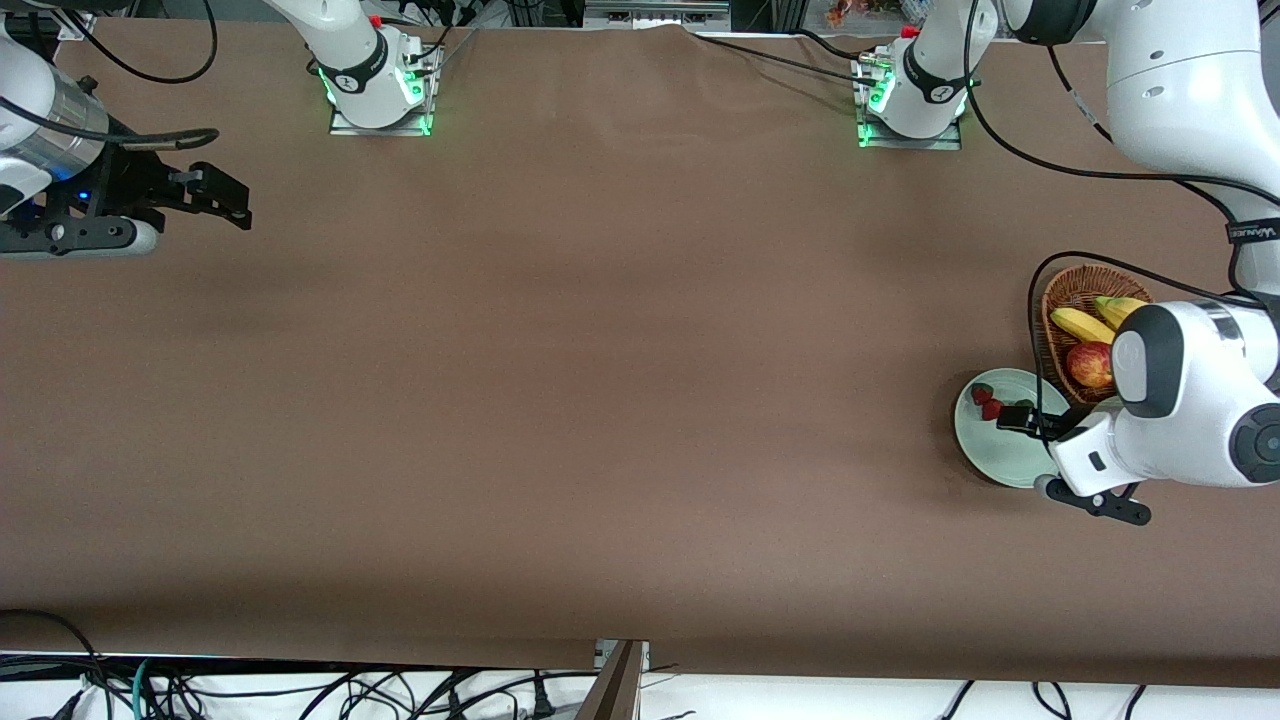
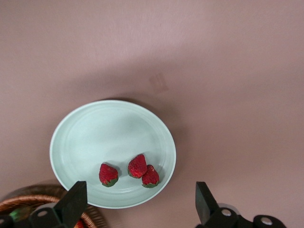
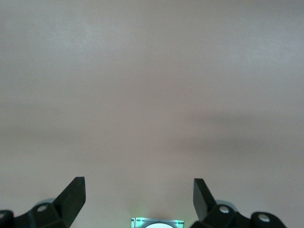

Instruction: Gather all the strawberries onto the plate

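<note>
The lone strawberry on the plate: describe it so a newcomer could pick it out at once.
Go to the wicker basket at the left arm's end of the table; the mint-green plate lies beside it, under the open left claw. Three strawberries sit in the plate. Two touch; the lone strawberry sits apart from that pair.

Right gripper (image 3: pixel 139 192) over bare brown table (image 3: pixel 152 95). Two black fingers (image 3: pixel 73 195) spread wide apart, nothing between them. Between fingers, lower down, white arm base (image 3: pixel 157 223) with green light on metal plate. Faint darker band of shadow crosses table surface.
</note>
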Controlling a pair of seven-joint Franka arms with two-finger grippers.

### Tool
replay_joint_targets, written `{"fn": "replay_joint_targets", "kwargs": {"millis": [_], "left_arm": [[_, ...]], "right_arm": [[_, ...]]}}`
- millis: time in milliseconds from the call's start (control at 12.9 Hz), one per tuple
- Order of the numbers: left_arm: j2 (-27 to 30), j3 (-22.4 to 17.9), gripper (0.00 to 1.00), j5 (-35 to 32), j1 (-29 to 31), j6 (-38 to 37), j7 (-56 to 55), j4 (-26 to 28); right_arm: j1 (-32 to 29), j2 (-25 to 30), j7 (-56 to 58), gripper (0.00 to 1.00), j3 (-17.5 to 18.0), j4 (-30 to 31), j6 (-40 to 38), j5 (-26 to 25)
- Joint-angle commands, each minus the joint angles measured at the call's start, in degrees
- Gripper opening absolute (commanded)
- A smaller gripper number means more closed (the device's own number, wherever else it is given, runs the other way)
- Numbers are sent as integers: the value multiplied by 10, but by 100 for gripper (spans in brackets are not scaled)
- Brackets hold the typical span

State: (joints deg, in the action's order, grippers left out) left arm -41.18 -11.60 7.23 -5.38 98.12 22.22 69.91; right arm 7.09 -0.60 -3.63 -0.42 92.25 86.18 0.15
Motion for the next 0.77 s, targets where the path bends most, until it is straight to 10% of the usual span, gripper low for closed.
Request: {"fn": "replay_joint_targets", "kwargs": {"millis": [0, 696], "left_arm": [[46, 2, 100, -1, 0, -27, 12, -20], [328, 31, 100, -21, -16, -107, -219, 171]], "right_arm": [[-2, 0, 14, 100, 1, -3, -2, -7], [-4, 6, 68, 100, -6, -4, -10, -33]]}}
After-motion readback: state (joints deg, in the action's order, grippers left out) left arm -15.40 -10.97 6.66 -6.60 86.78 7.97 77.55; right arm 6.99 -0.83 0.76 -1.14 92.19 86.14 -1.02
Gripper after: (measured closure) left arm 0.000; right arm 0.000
